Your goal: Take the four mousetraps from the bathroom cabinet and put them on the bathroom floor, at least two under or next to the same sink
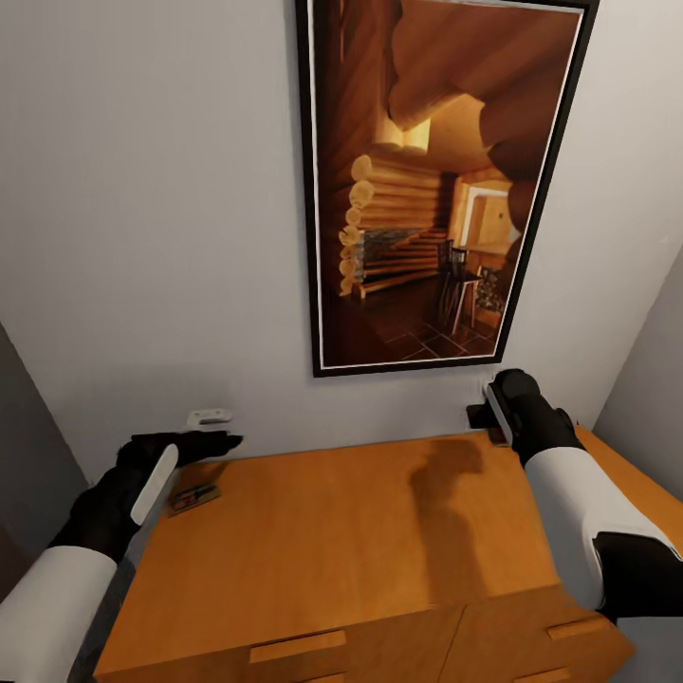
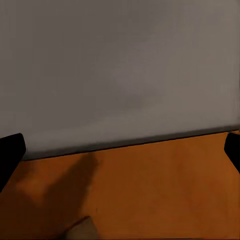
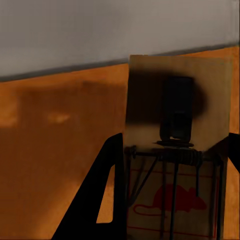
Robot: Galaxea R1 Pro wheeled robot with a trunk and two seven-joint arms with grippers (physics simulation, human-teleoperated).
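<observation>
The orange-brown cabinet stands against the wall below me. One mousetrap, small, flat and dark, lies at the left edge of its top. My left gripper hovers just above and behind it, open, with its black fingers spread wide over the wood. My right gripper sits at the back right corner of the top, close to the wall. In the right wrist view it is shut on a second mousetrap, a wooden slab with a wire spring and a red mouse print.
A large framed picture hangs on the grey wall above the cabinet. A white part of my left gripper shows against the wall. Drawer fronts with bar handles face me. A side wall closes in on the right.
</observation>
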